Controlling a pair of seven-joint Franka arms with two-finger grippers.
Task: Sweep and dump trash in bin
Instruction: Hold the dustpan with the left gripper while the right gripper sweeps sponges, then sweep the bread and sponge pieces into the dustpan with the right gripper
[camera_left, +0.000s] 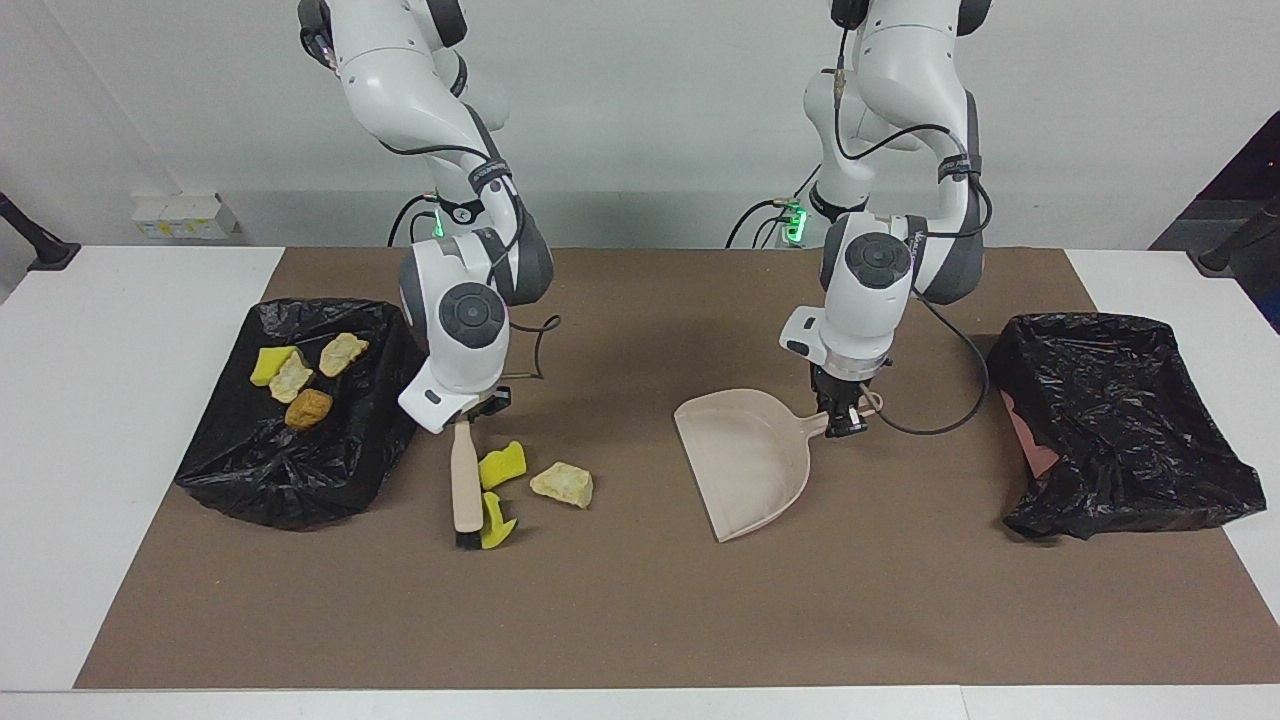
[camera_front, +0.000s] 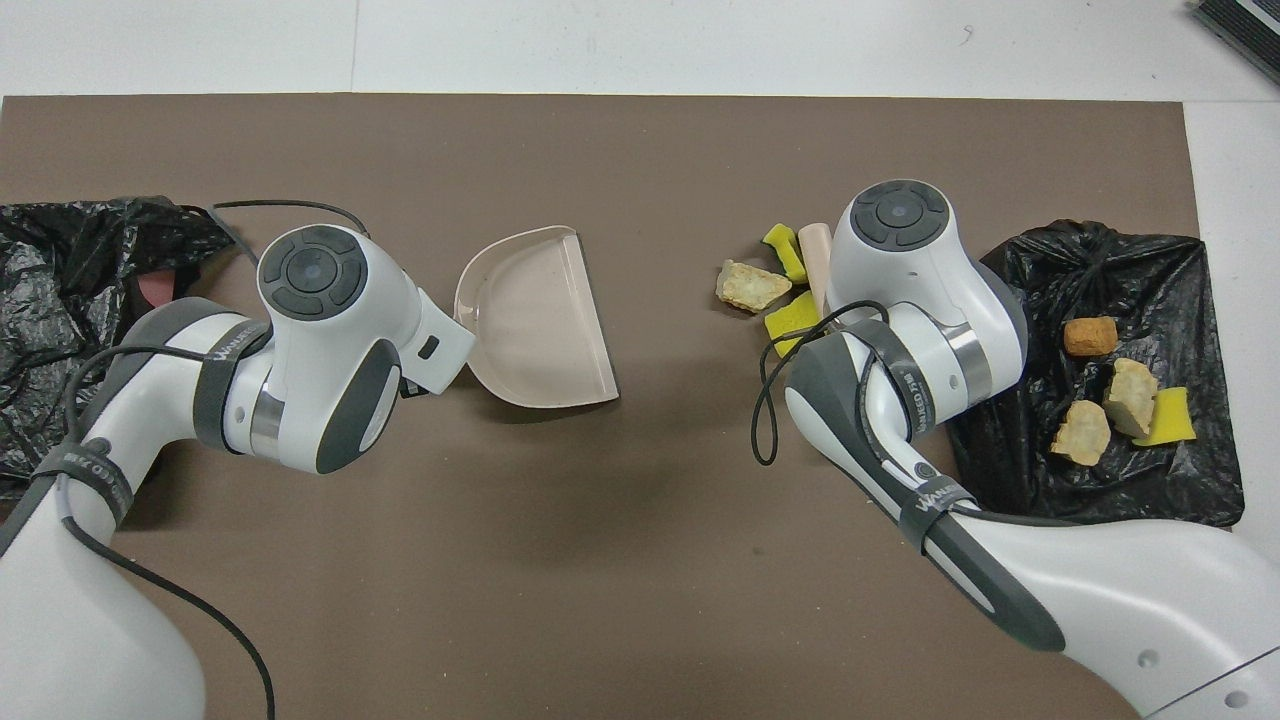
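Note:
My right gripper (camera_left: 478, 407) is shut on the beige brush (camera_left: 465, 482), whose bristles rest on the brown mat. A green-backed yellow sponge piece (camera_left: 497, 523) (camera_front: 783, 250) lies against the bristles. Beside it are a yellow sponge piece (camera_left: 502, 464) (camera_front: 790, 318) and a pale crusty chunk (camera_left: 562, 484) (camera_front: 750, 285). My left gripper (camera_left: 845, 417) is shut on the handle of the beige dustpan (camera_left: 745, 460) (camera_front: 535, 320), which sits mid-mat, empty, its mouth turned toward the brush. A bin lined with a black bag (camera_left: 1120, 420) (camera_front: 60, 270) stands at the left arm's end.
At the right arm's end lies another black bag (camera_left: 280, 470) (camera_front: 1100, 470) carrying several scraps: a yellow sponge (camera_left: 268, 364), two pale chunks and a brown lump (camera_left: 308, 408) (camera_front: 1088, 335). Cables hang from both wrists. White table borders the mat.

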